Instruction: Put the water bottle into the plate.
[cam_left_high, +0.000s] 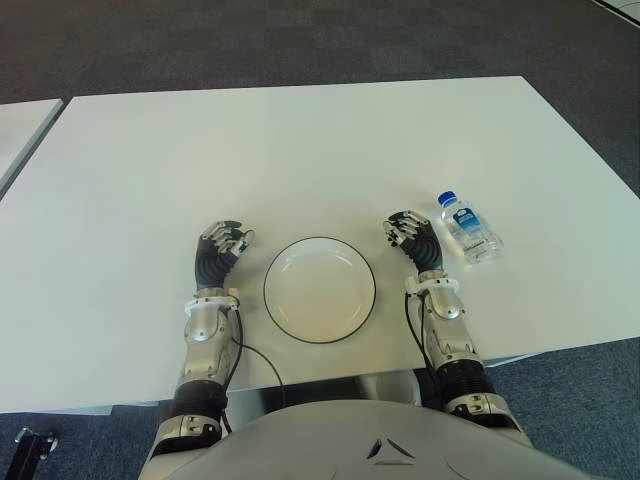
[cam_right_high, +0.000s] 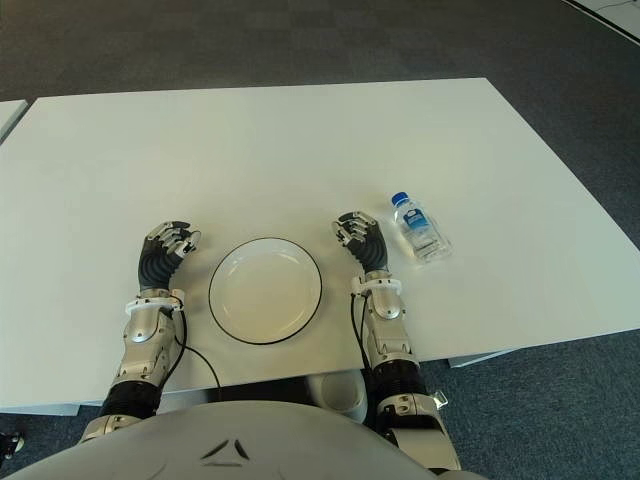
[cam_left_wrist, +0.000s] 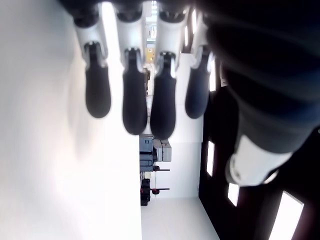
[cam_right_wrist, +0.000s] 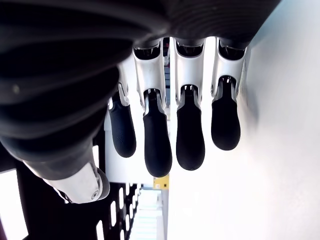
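Observation:
A small clear water bottle (cam_left_high: 468, 229) with a blue cap lies on its side on the white table (cam_left_high: 300, 140), just right of my right hand (cam_left_high: 407, 233). A round white plate (cam_left_high: 319, 289) with a dark rim sits between my two hands, with nothing in it. My right hand shows beside the plate's right edge, fingers relaxed and holding nothing; its fingertips (cam_right_wrist: 189, 135) hang free in the right wrist view. My left hand (cam_left_high: 224, 240) shows left of the plate, its fingers (cam_left_wrist: 135, 100) loose with nothing in them.
The table's front edge (cam_left_high: 560, 350) runs close to my body. A second white table's corner (cam_left_high: 20, 125) shows at the far left. Dark carpet (cam_left_high: 300, 40) lies beyond the table.

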